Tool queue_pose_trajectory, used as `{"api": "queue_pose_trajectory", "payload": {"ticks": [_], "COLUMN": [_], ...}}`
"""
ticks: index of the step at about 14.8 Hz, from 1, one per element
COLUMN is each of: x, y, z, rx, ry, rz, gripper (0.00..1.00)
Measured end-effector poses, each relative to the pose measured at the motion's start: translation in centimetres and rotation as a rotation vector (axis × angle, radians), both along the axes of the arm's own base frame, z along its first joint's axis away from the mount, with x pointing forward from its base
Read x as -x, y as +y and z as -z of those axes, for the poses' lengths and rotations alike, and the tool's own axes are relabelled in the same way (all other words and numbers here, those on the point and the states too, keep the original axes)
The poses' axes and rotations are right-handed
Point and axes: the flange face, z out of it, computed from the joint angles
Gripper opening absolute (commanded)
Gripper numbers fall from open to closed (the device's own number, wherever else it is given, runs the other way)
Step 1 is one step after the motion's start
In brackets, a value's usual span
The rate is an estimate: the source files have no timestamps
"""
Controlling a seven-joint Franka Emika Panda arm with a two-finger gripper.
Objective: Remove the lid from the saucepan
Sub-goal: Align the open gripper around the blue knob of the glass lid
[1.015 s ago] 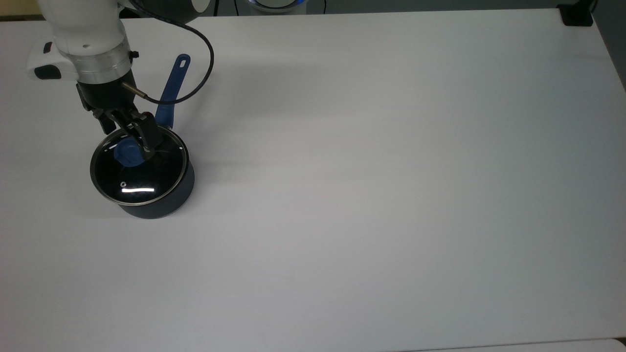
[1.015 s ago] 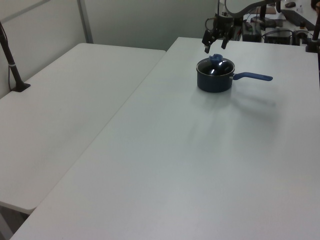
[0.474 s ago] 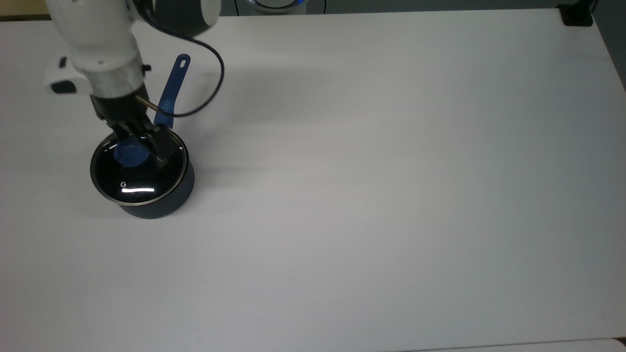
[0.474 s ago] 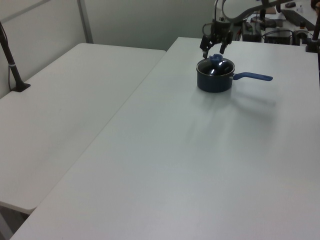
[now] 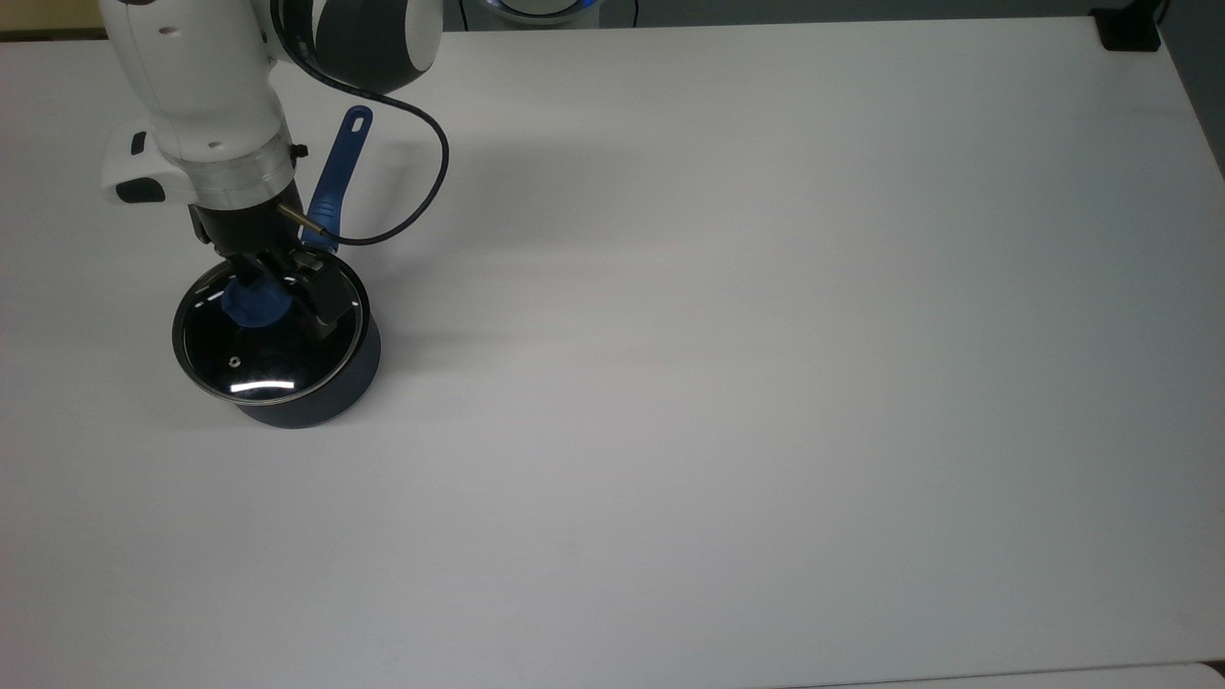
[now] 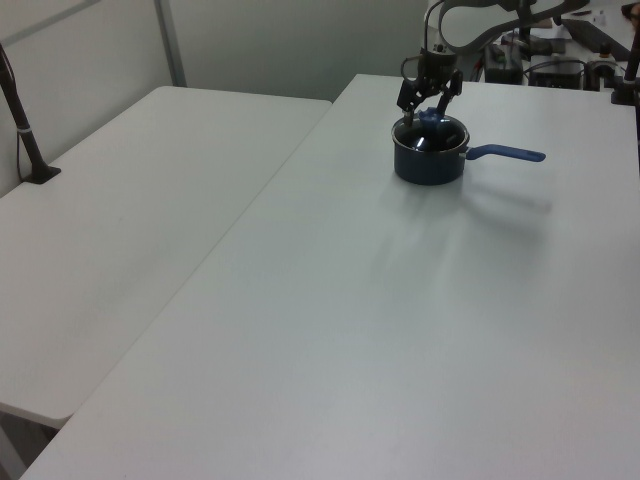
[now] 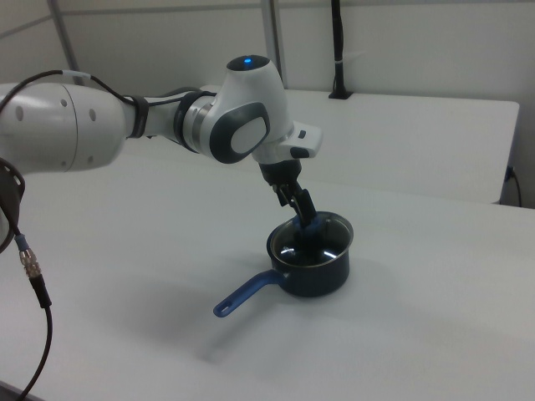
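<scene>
The dark navy saucepan stands near the top view's left edge, its long blue handle pointing toward the far edge. The glass lid with its steel rim lies over it. In the right view the lid looks tilted, with its far rim raised above the saucepan. My gripper comes down from above and is open around the lid's blue knob, one finger on each side. The left view shows the gripper right over the saucepan.
The white table stretches wide to the top view's right. A black cable loops from my wrist past the handle. A black block sits at the far right corner. A second table with a black post adjoins on the left view's left.
The gripper came down over the knob and stayed open. The lid has shifted slightly, and its vent hole and light reflection have moved. The saucepan stays put.
</scene>
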Motion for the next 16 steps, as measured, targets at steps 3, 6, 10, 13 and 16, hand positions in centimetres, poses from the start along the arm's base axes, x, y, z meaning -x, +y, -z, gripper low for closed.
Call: {"api": "queue_pose_trajectory", "payload": {"ticks": [3, 6, 10, 13, 16], "x": [-0.1, -0.4, 0.0, -0.1, -0.1], "y": [-0.1, -1.2, -2.3, -2.1, -2.1], "z": [-0.4, -2.8, -3.9, -3.8, -3.8], "rx": [0.002, 0.019, 0.022, 0.024, 0.024], "ry": [-0.007, -0.047, -0.036, -0.034, -0.034], "rz": [0.001, 0.015, 0.027, 0.011, 0.01], "gripper": [1.0, 1.0, 1.0, 1.0, 1.0]}}
